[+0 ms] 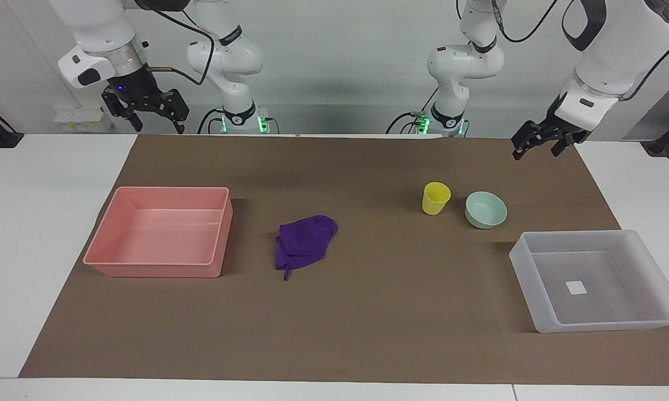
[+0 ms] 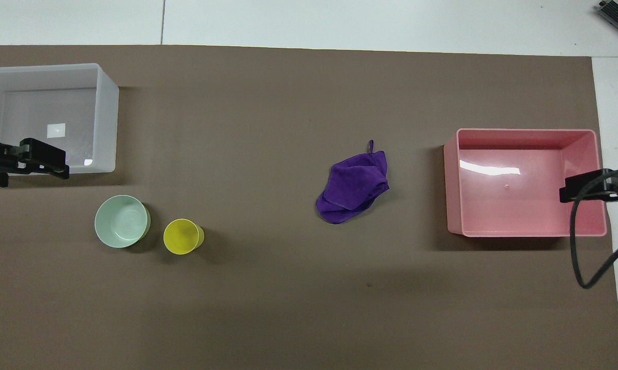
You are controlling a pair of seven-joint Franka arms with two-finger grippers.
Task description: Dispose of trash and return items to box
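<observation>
Both grippers hang raised with fingers spread: right gripper (image 1: pixel 157 114) upper left, left gripper (image 1: pixel 543 142) upper right of the facing view. Box (image 1: pixel 654 275) sits lower right; cloth (image 1: pixel 304 240) centre; bowl (image 1: pixel 485 209) and cup (image 1: pixel 436 198) right of centre.

One camera looks from high across the table (image 1: pixel 56 223) at the robots; the other looks steeply down from above them — both share the brown mat (image 1: pixel 368 312).

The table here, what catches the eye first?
Probably the purple cloth crumpled mid-mat, beside the big pink bin at the right arm's end. A yellow cup and mint bowl sit together near the translucent box at the left arm's end.
</observation>
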